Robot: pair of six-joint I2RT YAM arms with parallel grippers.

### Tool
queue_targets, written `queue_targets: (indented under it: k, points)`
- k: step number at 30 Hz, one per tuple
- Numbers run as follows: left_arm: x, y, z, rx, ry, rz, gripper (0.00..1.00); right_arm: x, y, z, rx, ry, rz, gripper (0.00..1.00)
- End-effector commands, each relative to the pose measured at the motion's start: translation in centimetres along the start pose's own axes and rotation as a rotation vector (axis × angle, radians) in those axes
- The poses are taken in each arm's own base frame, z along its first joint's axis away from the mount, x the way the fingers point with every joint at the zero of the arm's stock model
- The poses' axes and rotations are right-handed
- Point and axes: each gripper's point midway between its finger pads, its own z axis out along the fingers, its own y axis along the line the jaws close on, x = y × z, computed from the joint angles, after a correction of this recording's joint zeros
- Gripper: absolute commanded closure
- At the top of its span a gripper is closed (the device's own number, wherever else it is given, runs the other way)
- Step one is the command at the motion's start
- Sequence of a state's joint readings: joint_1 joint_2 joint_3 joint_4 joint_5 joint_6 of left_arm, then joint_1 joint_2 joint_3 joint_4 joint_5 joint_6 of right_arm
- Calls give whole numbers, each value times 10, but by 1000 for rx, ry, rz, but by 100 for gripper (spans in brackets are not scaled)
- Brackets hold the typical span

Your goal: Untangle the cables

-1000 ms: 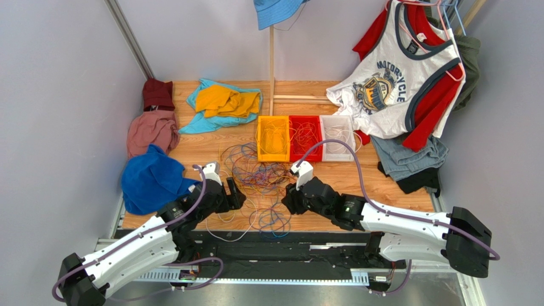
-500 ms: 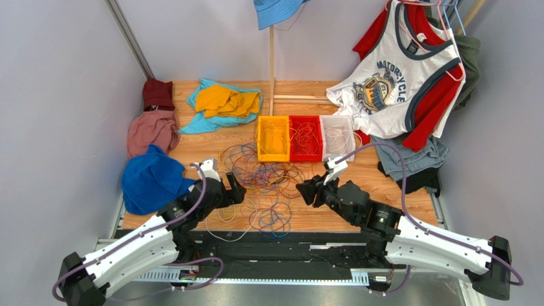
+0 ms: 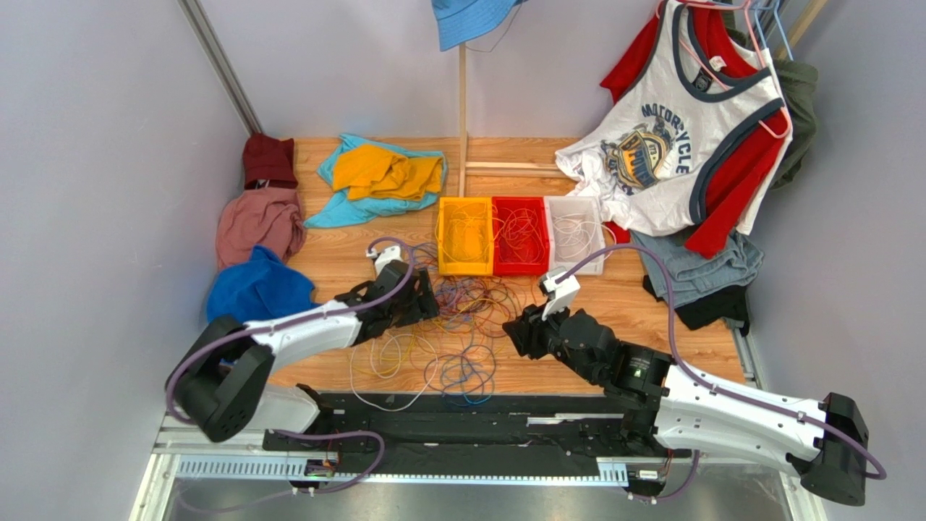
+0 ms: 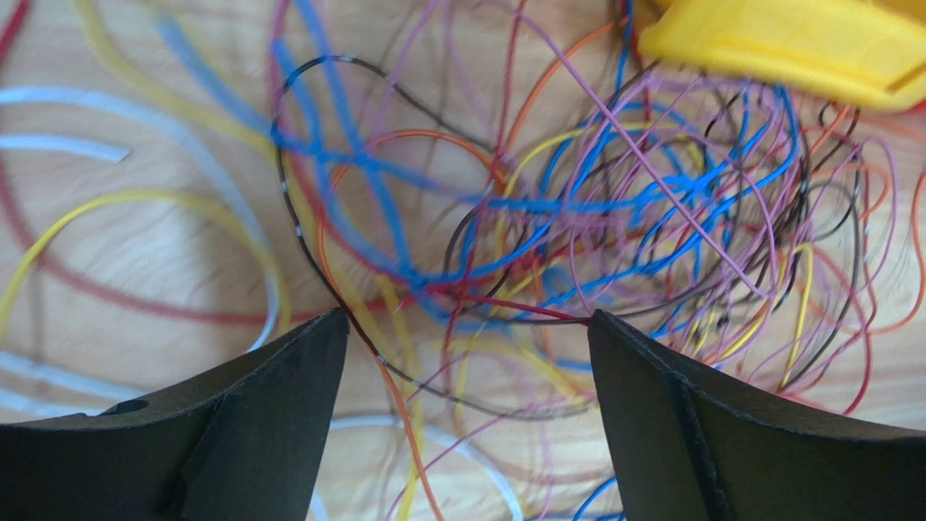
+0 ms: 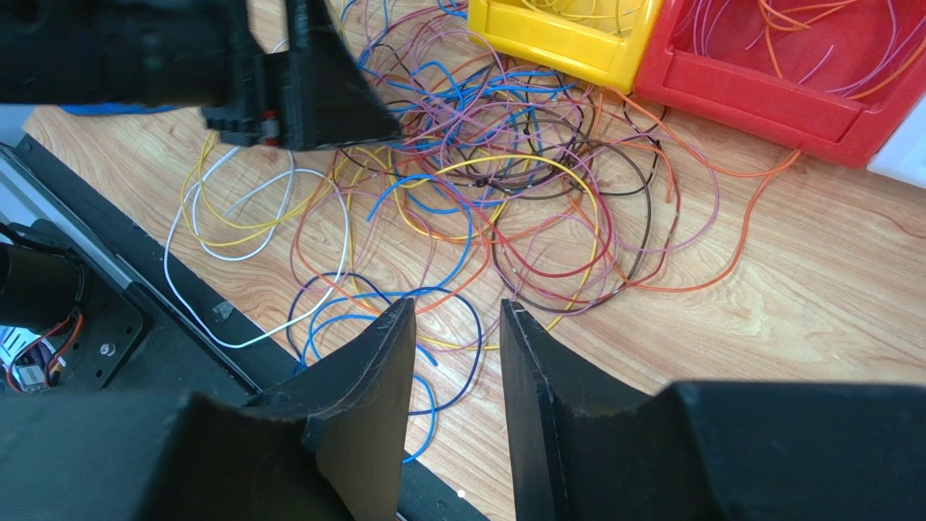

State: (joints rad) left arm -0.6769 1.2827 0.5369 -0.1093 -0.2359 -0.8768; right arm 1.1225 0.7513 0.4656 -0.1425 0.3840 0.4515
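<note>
Currently: cables (image 3: 457, 309) lie in one loose tangle on the tabletop (image 3: 609, 309), just in front of the yellow bin (image 3: 443, 233) and red bin (image 3: 497, 233). A few strands are already in the bins. White and yellow loops trail toward the near edge.

Left hand (image 4: 467, 326): released, jaws wide, nothing between them. It hovers low over the dense knot of blue, purple and dark strands beside the yellow bin.

Right hand (image 5: 457, 315): fingers part-way apart, a narrow gap, grasping nothing. It hangs above the near right side of the pile, over blue and orange loops.

Step in hand, as I read it: pick one strand out of the knot.

- Go for a loop that lies on top and runs clear at one end; the outer orange loop on the right looks freest.
- Close on one strand only. With jaws this wide over the densest part, the left hand would likely catch several.
- Lift slowly, and let the other hand pin the rest of the pile.
- Risk: the whole clump rises together, or snags the bin edge.
</note>
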Motion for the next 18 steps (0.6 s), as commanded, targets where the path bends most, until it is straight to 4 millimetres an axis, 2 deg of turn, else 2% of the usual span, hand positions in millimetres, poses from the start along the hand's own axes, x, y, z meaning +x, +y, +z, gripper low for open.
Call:
queue_targets:
  k: [1, 2, 3, 4, 5, 6, 7, 8, 9, 11, 12, 13, 14, 15, 16, 18]
  points:
    - [-21, -30, 26, 36, -6, -15, 13, -5, -2, -5, 3, -22, 15, 62]
    - [-27, -35, 30, 42, -7, -10, 19, -5, -3, -6, 7, -24, 17, 62]
    - [-23, -37, 33, 45, 15, -2, 26, -6, -6, -8, 13, -28, 18, 62]
    - [-20, -35, 37, 33, 32, 5, 53, -5, -7, -10, 18, -29, 17, 62]
    - [-21, -35, 37, 34, 35, 11, 68, -6, -9, -12, 24, -32, 19, 63]
    - [-20, -31, 35, 17, 36, 15, 78, -5, -13, -13, 39, -32, 15, 63]
    - [-27, -34, 26, 30, 14, 15, 93, -9, -13, -17, 33, -47, 23, 63]
    - [-30, -31, 20, 25, -1, 35, 99, -10, -15, -19, 37, -50, 22, 63]
    - [-34, -24, 11, -6, -13, 52, 100, -11, -16, -21, 40, -57, 25, 63]
    - [-59, -26, -21, 17, -94, 83, 100, -15, -17, -26, 35, -79, 40, 63]
    - [-62, -18, -36, -14, -104, 101, 100, -16, -18, -27, 37, -87, 44, 63]
    - [-80, -22, -63, 26, -174, 113, 100, -17, -18, -28, 34, -92, 51, 63]
    - [-93, -26, -81, 48, -217, 115, 100, -19, -18, -30, 32, -103, 64, 63]
    - [-97, -21, -97, 44, -232, 129, 100, -19, -17, -30, 27, -105, 68, 63]
    - [-117, -29, -132, 113, -323, 121, 100, -20, -16, -30, 21, -107, 73, 63]
    - [-127, -30, -166, 169, -383, 123, 100, -20, -12, -29, 0, -107, 84, 63]
